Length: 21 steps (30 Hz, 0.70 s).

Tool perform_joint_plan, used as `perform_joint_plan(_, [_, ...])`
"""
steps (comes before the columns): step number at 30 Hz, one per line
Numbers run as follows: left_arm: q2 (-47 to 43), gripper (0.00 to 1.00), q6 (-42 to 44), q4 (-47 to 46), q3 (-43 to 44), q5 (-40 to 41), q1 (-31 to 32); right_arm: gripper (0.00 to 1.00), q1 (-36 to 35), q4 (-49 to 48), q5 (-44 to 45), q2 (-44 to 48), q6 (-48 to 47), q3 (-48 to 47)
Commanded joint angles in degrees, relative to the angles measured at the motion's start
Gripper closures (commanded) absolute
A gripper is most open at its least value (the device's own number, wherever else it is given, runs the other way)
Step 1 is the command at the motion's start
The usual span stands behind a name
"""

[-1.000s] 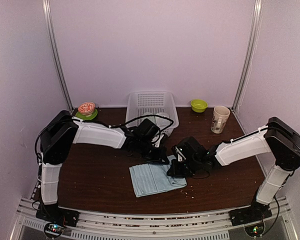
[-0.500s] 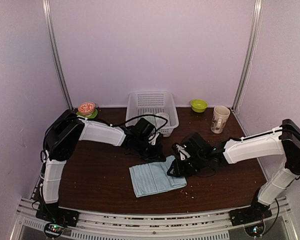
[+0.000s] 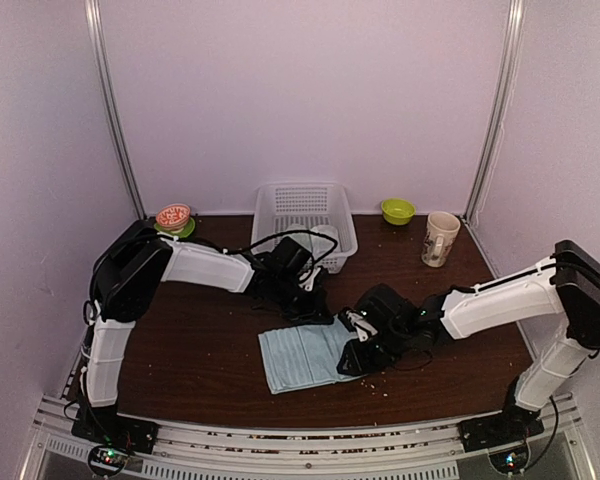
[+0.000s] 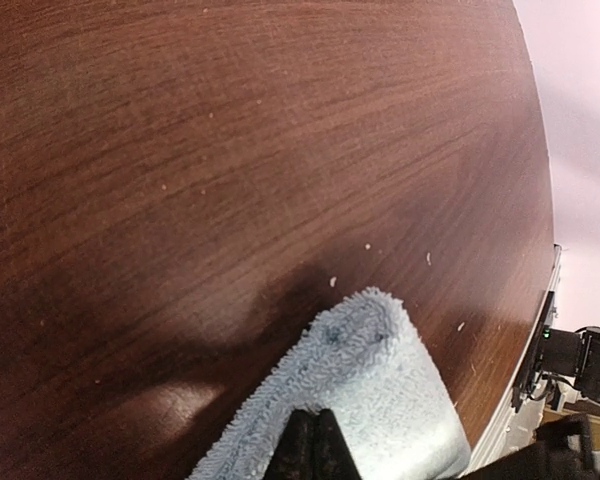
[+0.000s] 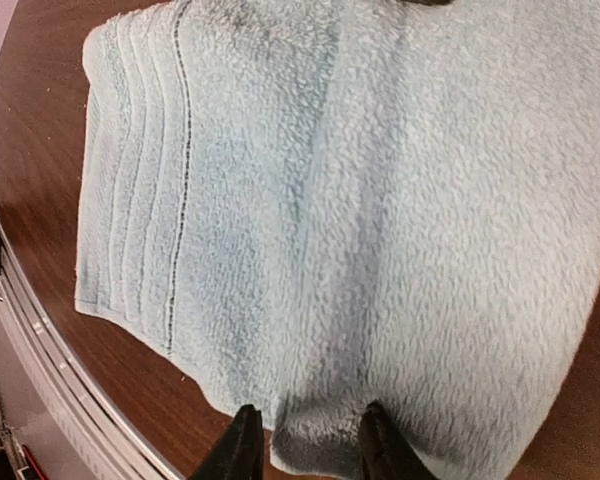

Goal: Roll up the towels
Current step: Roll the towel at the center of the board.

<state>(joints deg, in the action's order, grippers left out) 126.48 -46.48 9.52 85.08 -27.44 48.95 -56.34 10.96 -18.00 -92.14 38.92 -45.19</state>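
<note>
A light blue towel lies folded flat on the dark wooden table, toward the front middle. My left gripper is at the towel's far edge. In the left wrist view the fingers are shut together on the towel, whose corner stands a little off the wood with a shadow beside it. My right gripper is at the towel's right edge. In the right wrist view it is open, its two tips either side of a bunched bit of the towel's edge, not clamping it.
A white lattice basket stands at the back middle. A green bowl and a cream mug are at the back right, and a red-patterned bowl on a green plate is at the back left. Crumbs dot the wood.
My right gripper has opened and slid toward the table's near edge along the towel's right side. The left gripper has stayed shut at the far edge.
</note>
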Motion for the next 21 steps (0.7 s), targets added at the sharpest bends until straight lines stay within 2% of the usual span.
perform_joint_plan(1, [0.9,1.0,1.1,0.5,0.3,0.3,-0.3,0.6,1.9,5.7,4.0,6.8,-0.2,1.0])
perform_joint_plan(4, [0.6,1.0,1.5,0.6,0.2,0.5,-0.2,0.46,5.6,6.2,5.8,11.4,0.4,2.3])
perform_joint_plan(8, [0.3,1.0,1.7,0.6,0.0,0.9,-0.3,0.4,11.1,0.2,2.3,13.4,3.5,7.4])
perform_joint_plan(17, [-0.7,1.0,1.3,-0.3,-1.7,1.0,-0.2,0.4,14.7,-18.9,-9.1,6.3,11.9,13.4])
perform_joint_plan(21, [-1.0,1.0,1.1,-0.9,-2.4,1.0,-0.2,0.45,14.9,-23.5,-11.5,2.2,15.2,14.6])
